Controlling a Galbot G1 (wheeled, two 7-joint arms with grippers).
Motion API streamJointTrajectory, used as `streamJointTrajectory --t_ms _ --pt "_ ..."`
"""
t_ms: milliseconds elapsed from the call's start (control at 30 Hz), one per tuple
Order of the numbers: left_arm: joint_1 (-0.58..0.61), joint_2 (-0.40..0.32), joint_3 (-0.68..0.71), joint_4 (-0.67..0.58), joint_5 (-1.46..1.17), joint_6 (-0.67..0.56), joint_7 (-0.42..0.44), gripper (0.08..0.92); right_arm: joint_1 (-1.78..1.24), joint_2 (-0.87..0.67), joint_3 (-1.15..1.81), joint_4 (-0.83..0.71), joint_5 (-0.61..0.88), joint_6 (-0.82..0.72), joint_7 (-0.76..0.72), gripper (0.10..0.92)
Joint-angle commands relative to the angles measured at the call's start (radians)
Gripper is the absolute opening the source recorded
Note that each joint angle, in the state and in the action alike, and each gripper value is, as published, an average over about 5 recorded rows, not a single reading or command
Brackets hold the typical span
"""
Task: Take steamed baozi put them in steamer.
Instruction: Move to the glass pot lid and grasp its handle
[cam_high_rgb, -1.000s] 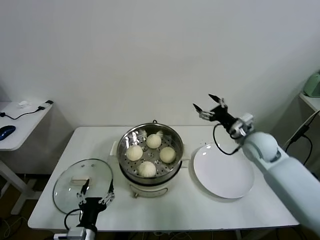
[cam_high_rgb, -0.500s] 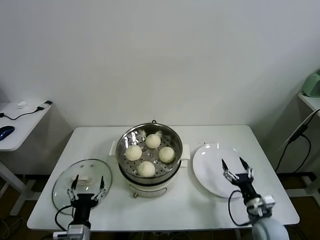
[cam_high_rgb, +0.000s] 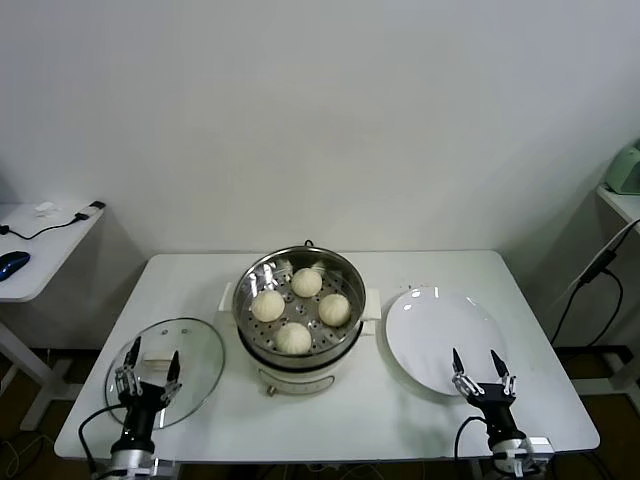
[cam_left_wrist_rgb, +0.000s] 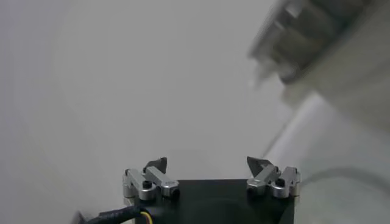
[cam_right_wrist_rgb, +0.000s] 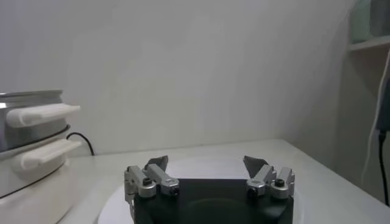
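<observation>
Both pincers are spread wide w/ nothing in them. Right gripper (cam_high_rgb: 481, 368) sits low at the table's near edge, just in front of the white plate (cam_high_rgb: 440, 335), which is bare, right of the steamer (cam_high_rgb: 298, 310). Left gripper (cam_high_rgb: 148, 370) is raised on the other side, over the near rim of the glass lid (cam_high_rgb: 190, 350) (lid's lying flat, left of the steamer). All four steamed baozi (cam_high_rgb: 294, 337) sit on the perforated tray inside. Looks done; only the lid's off, if that counts.
</observation>
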Motion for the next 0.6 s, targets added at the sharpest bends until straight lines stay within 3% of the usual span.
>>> streamJointTrajectory --t_ms 33,600 --pt "-0.053 0.083 -0.034 0.260 0.385 0.104 -0.065 0.823 -0.031 0.045 0.025 0.016 -0.038 -0.002 0.010 0.823" --pt "-0.165 0.064 -0.016 0.320 0.395 0.134 -0.056 0.823 -0.022 0.050 0.028 0.027 -0.053 -0.020 0.019 0.823"
